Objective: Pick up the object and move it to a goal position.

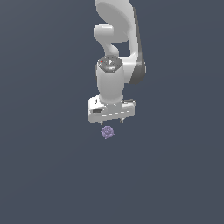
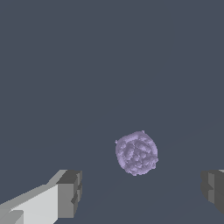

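Note:
The object (image 1: 107,132) is a tiny pale purple, bumpy, roundish lump lying on the flat dark grey surface. In the exterior view my white gripper (image 1: 112,120) hangs just above it, fingers pointing down, with the lump slightly below the fingertips. In the wrist view the lump (image 2: 136,153) sits between and a little beyond the two grey fingertips (image 2: 70,193), which stand wide apart. The gripper (image 2: 142,190) is open and holds nothing. No goal marker shows.
The white arm (image 1: 118,39) rises from the gripper toward the top of the exterior view. The dark grey surface (image 1: 48,166) spreads all around.

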{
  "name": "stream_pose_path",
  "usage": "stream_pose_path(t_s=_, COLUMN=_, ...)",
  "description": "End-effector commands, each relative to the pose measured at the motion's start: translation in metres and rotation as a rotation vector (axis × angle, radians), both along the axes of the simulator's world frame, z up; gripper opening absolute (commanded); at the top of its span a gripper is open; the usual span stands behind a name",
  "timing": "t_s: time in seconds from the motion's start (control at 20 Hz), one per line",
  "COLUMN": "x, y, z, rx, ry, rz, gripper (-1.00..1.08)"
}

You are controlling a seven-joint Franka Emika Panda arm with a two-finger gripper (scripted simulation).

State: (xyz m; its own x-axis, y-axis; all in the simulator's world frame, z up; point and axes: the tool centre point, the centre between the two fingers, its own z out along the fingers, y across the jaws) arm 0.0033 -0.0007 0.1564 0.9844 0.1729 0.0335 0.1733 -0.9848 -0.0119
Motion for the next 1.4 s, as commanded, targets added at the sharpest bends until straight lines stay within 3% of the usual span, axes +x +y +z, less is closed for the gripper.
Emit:
stream_pose_path(t_s=0.0, x=-0.002, y=-0.004, z=-0.009, rx=-0.005, ry=0.004, rz=0.048, gripper=1.0)
stream_pose_path(t_s=0.7, x=-0.014, y=-0.022, z=-0.059, rx=-0.022, ry=0.024, rz=0.32, gripper=1.0)
stream_pose_path(t_s=1.35, x=-0.017, y=-0.025, z=-0.073, rx=-0.023, ry=0.028, rz=0.359, gripper=1.0)
